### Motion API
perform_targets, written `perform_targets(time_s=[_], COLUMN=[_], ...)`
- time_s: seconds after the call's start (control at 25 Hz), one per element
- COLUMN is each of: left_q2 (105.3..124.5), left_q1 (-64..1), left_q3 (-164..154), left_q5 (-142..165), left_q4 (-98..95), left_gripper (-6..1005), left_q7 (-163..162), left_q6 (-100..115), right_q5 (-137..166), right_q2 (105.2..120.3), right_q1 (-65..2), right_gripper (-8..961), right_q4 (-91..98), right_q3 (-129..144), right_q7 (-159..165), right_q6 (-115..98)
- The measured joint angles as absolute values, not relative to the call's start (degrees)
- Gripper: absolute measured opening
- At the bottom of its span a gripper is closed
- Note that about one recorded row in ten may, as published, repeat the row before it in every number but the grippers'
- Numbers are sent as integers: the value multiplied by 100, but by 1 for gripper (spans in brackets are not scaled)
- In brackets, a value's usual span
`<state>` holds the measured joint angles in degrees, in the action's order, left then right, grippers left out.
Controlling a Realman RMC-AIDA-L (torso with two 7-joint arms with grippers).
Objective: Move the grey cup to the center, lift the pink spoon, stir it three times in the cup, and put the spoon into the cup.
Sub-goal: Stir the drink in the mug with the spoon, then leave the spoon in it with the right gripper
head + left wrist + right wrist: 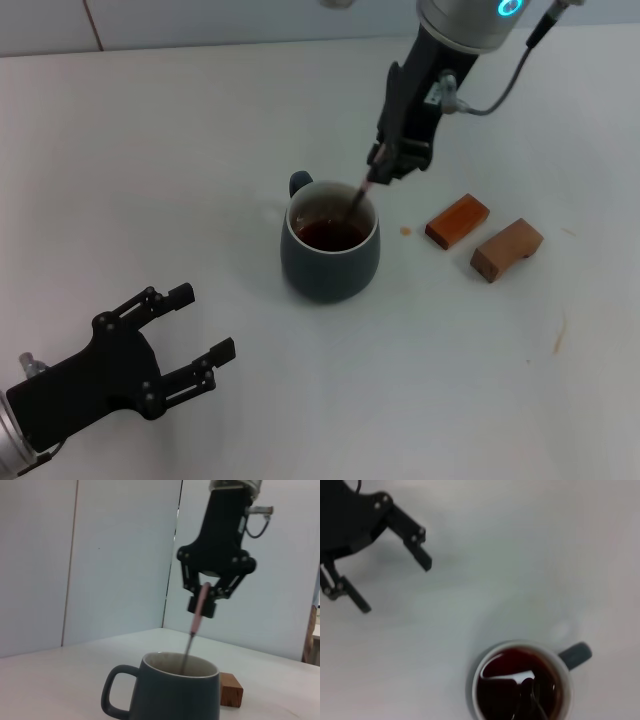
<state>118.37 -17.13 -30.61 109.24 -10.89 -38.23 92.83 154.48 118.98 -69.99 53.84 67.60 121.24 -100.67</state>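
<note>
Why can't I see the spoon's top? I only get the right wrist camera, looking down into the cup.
Observer: The right gripper pinches the pink spoon by its handle, above the grey cup.
Operator: Is the spoon straight up?
Observer: No, it tilts; its metal end dips into the dark liquid.
Operator: Is anything else on the table?
Observer: Two wooden blocks lie on the cup's right, apart from it.
Operator: What's that black claw I see?
Observer: The left gripper, open and holding nothing, near the table's front left.
</note>
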Motion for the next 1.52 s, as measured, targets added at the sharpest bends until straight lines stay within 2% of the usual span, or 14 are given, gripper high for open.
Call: perform_targets(time_s=[1.12, 1.36, 1.52], left_q2=[11830, 11826, 11821], left_q1=[-1678, -1665, -1634], left_q3=[-3049, -3042, -3035], left_q5=[10925, 10925, 10925], left_q4=[-1099, -1099, -1103], left_gripper=[815, 814, 814], left_q7=[-3813, -3788, -3777], left_q6=[9390, 9394, 9413], right_q5=[15138, 14580, 13812], right_q2=[11935, 11933, 11920], right_q1=[-6677, -6202, -5422], right_gripper=[116, 289, 514], right_q4=[5618, 6344, 7317], right_q3=[6794, 6793, 6729], right_q7=[12161, 12132, 12079], right_q6=[-10234, -10163, -9789])
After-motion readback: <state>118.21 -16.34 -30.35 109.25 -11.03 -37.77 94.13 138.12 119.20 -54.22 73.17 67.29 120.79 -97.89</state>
